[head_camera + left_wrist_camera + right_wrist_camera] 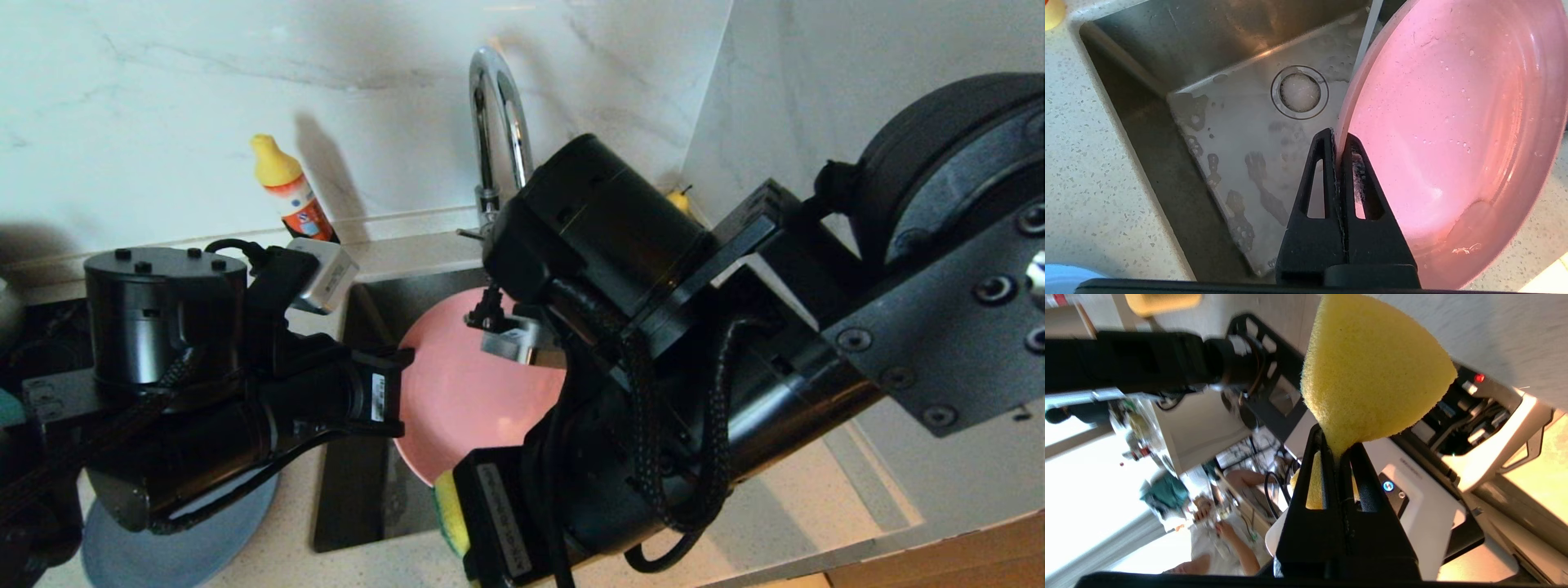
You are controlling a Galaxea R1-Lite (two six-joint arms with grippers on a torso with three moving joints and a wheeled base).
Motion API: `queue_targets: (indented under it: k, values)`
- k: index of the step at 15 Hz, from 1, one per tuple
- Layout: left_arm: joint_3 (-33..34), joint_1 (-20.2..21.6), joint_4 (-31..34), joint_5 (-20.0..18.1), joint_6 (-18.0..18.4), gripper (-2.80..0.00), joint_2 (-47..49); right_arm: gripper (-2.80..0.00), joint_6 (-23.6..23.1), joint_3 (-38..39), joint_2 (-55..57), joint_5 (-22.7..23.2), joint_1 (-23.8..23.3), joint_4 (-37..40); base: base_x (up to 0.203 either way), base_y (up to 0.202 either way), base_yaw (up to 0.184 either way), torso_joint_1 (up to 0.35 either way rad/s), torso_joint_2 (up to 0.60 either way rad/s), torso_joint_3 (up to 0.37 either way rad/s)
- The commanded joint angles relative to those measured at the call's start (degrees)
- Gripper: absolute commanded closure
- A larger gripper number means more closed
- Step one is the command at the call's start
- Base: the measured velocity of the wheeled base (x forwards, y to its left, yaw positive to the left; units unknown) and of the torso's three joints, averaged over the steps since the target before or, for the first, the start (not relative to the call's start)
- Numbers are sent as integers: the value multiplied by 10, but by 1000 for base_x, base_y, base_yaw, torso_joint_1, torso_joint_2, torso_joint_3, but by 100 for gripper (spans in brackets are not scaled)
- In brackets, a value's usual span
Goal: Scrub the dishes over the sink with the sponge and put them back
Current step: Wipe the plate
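My left gripper [1339,141] is shut on the rim of the pink plate [1453,122], holding it tilted on edge above the sink [1241,134]. In the head view the pink plate [473,392] hangs over the basin [359,474], partly hidden by my right arm. My right gripper [1337,447] is shut on the yellow sponge [1372,371], which bulges out past the fingertips. The sponge [447,510] shows just below the plate's lower edge, near the sink's front. The light-blue plate [180,547] lies on the counter under my left arm.
The curved chrome tap [498,122] rises behind the sink, with the yellow-capped orange bottle [294,192] to its left by the wall. The drain strainer [1300,92] sits in the wet sink floor. Speckled counter [1094,163] surrounds the basin.
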Motion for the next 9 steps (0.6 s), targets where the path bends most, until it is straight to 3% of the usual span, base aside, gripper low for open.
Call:
queue_targets:
  k: [1,3,6,9]
  values:
    - [-1,0,-2,9,0,0,6,0,3,-1,28,1,26,2,0,0,0,0,0,0]
    - [-5,0,-2,32,1,0,10,0,5,-1,54,-1,34,5,0,0,0,0,0,0]
    - [-3,0,-2,32,-1,0,6,0,7,-1,79,-71,35,-6,0,0,0,0,0,0]
    - [0,0,-2,31,-8,0,6,0,13,-3,77,-80,33,-15,0,0,0,0,0,0]
